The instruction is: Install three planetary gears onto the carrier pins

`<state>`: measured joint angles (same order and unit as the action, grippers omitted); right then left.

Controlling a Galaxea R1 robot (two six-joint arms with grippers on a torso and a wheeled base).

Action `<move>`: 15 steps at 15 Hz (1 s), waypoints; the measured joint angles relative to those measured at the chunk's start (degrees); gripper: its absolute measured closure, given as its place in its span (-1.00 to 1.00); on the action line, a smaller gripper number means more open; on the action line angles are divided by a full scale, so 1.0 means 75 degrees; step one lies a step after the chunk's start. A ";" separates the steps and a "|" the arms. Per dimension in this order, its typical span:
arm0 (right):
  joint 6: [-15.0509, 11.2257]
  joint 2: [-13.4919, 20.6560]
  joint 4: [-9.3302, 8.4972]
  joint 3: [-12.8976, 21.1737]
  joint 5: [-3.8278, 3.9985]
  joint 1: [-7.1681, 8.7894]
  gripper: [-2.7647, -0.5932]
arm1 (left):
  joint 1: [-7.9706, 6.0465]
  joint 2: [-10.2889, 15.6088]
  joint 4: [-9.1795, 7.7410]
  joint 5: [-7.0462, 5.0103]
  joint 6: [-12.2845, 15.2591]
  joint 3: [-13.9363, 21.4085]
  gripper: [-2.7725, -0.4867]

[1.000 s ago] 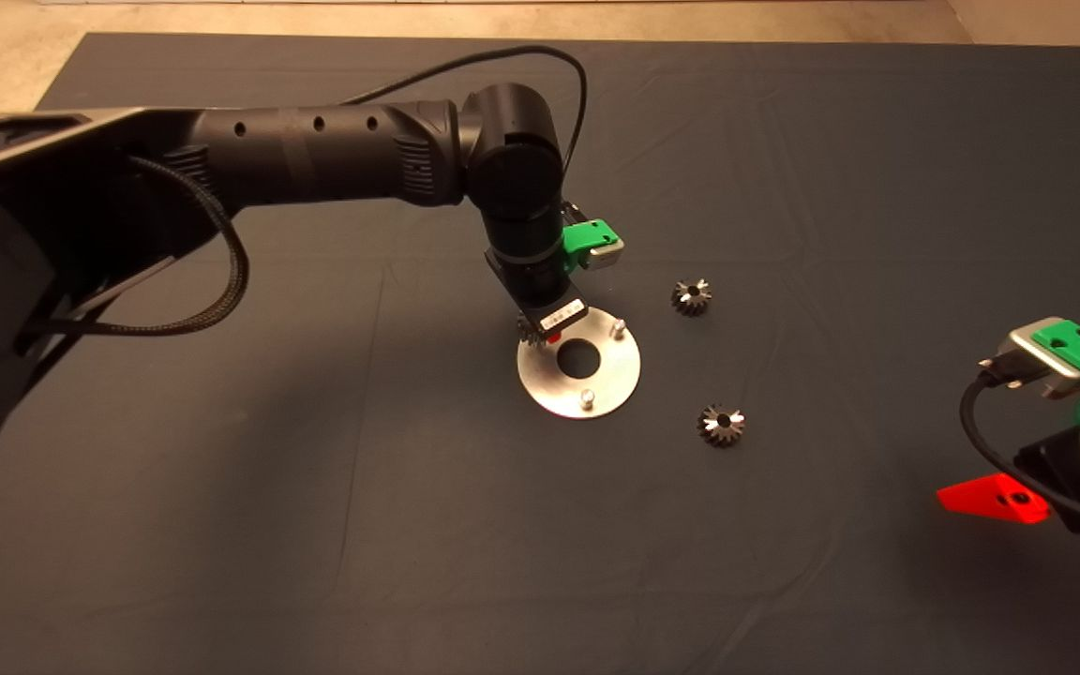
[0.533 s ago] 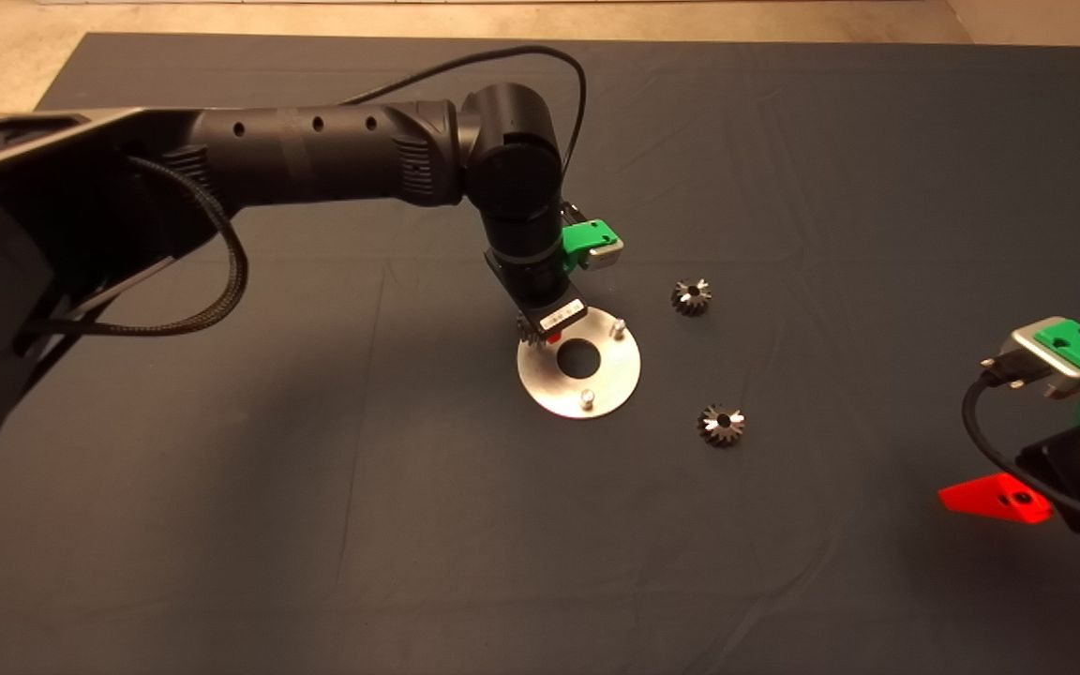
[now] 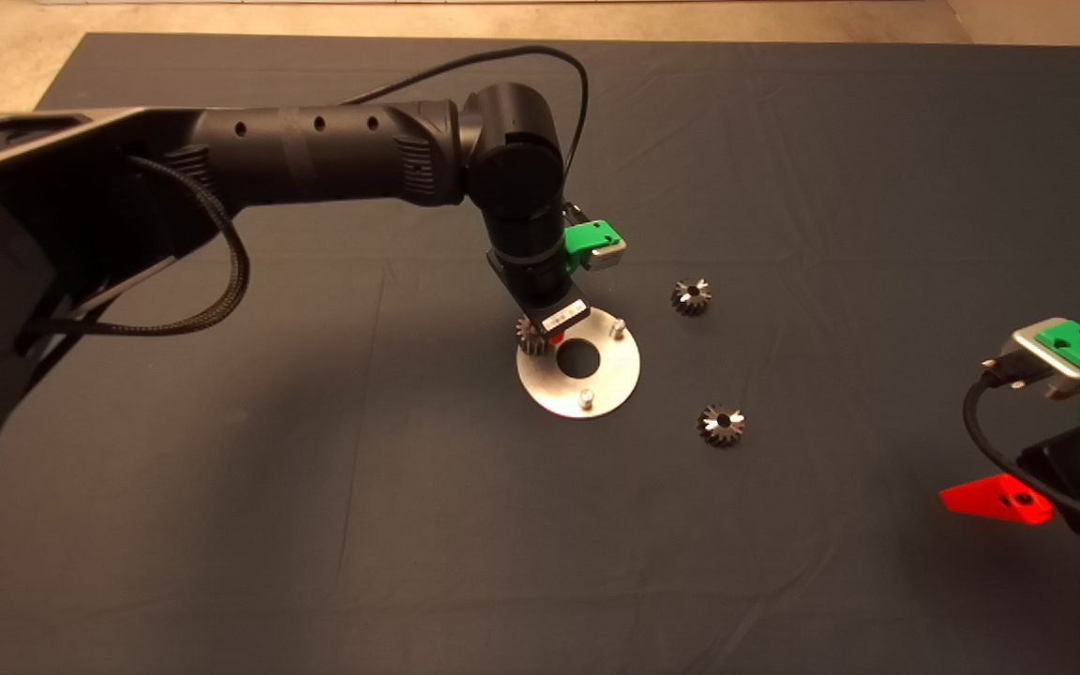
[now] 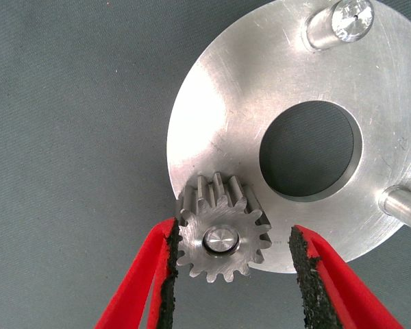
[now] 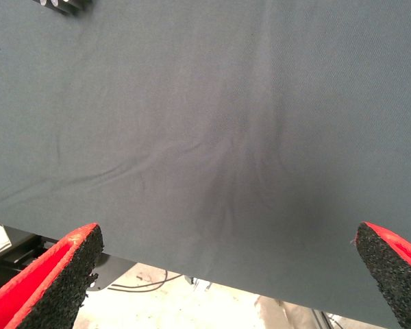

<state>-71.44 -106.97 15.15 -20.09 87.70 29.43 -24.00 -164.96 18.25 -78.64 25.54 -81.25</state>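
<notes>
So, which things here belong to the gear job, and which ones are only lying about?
Job:
- disc with carrier pins
- gear on one pin, left hand open around it
- two loose gears

Lying about:
- dark mat
- right hand, parked, open

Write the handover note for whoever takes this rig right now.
Left end effector: open, fingers either side of the first gear, which sits on a pin at the disc edge.
Right end effector: open, parked at the mat's lower right.
Done: one gear on its pin.
Left: two pins bare; two loose gears on the mat right of the disc.
</notes>
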 joint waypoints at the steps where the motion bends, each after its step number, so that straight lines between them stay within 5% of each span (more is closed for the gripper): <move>1: 0.0003 0.0000 0.0000 0.0000 0.0000 0.0000 -0.99 | 0.0000 -0.0002 -0.0002 0.0000 -0.0003 0.0000 0.51; 3: 0.0002 0.0000 -0.0003 0.0000 -0.0001 0.0000 -0.99 | -0.0003 -0.0037 -0.0029 -0.0039 -0.0015 -0.0020 0.41; 5: 0.0003 0.0000 -0.0003 0.0000 0.0000 0.0000 -0.99 | -0.0119 -0.0041 -0.0296 -0.0142 -0.0104 -0.0023 0.40; 9: 0.0011 0.0000 -0.0007 0.0000 0.0000 -0.0003 -0.99 | -0.0764 -0.0036 -0.0757 -0.0667 -0.0164 -0.0052 0.28; 13: 0.0123 0.0000 -0.0007 -0.0003 -0.0003 -0.0102 -0.99 | -0.0767 0.0164 -0.1424 -0.1058 -0.0164 0.0039 0.28; 15: 0.0193 -0.0003 -0.0011 -0.0003 0.0002 -0.0310 -0.99 | -0.0768 0.0715 -0.1556 -0.1065 -0.0109 0.0424 0.28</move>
<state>-69.99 -107.00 15.07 -20.11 87.71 27.10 -29.77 -159.60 6.58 -86.63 24.72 -78.07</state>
